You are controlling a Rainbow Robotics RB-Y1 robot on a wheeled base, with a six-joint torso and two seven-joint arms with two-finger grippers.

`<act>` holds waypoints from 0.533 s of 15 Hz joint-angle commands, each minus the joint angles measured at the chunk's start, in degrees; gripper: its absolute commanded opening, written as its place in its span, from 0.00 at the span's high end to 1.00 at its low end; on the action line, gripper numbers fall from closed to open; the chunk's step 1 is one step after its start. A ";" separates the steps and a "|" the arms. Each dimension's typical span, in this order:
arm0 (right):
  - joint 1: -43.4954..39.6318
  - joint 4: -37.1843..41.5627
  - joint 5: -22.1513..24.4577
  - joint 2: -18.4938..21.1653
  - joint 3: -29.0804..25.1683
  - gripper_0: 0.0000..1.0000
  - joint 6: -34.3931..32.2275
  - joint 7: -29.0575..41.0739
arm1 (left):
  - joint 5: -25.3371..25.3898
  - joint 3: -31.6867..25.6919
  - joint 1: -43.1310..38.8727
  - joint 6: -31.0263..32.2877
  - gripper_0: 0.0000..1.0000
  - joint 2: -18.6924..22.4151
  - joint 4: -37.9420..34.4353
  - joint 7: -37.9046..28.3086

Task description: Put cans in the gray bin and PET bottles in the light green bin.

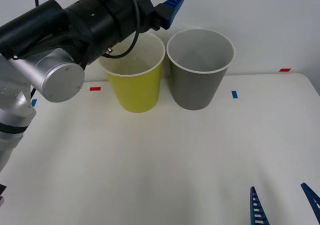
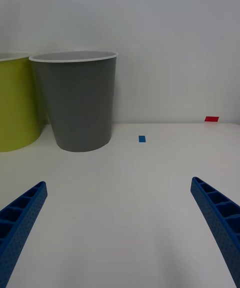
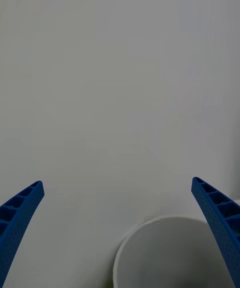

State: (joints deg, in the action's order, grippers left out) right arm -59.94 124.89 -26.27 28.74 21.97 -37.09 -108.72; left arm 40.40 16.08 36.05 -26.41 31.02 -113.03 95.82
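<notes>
Taking the gray bin (image 1: 200, 70) as the landmark, the left hand (image 1: 170, 7) is raised just to its left, above the light green bin (image 1: 134, 80), at that bin's far rim and close to the gap between the two bins. In the left wrist view its two blue fingers (image 3: 20, 213) stand wide apart with nothing between them, and a pale round bin mouth (image 3: 165, 248) lies below; which bin that mouth belongs to cannot be told from that view alone. The light green bin stands just beside the gray bin on its left, and whether the two touch cannot be told. Both are upright at the far side of the counter (image 1: 165, 155). What can be seen of the gray bin's inside looks bare, though its bottom is hidden, as is the green bin's. Well in front of the gray bin and to its right, the right hand (image 1: 285, 205) waits low at the near edge of the counter, spread wide and holding nothing. No can or bottle lies on the counter. Judging by the open hand over the bins and the bare counter, the sorting looks finished or nearly so, with nothing visibly left to pick up.
</notes>
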 commanded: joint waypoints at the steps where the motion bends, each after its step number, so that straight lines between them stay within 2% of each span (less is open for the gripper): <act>1: 0.00 0.00 0.00 0.00 0.00 0.00 0.00 0.00 | 0.47 -9.23 -9.24 -8.31 0.00 1.24 -12.04 -0.64; 8: 0.00 0.00 0.00 0.00 0.00 0.00 0.00 0.00 | 1.52 -23.11 -32.71 -8.14 0.00 2.21 -27.95 -1.52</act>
State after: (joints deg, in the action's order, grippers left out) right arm -59.94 124.89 -26.28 28.74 21.97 -37.09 -108.72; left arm 41.64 -4.65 6.95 -34.65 33.23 -138.15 94.53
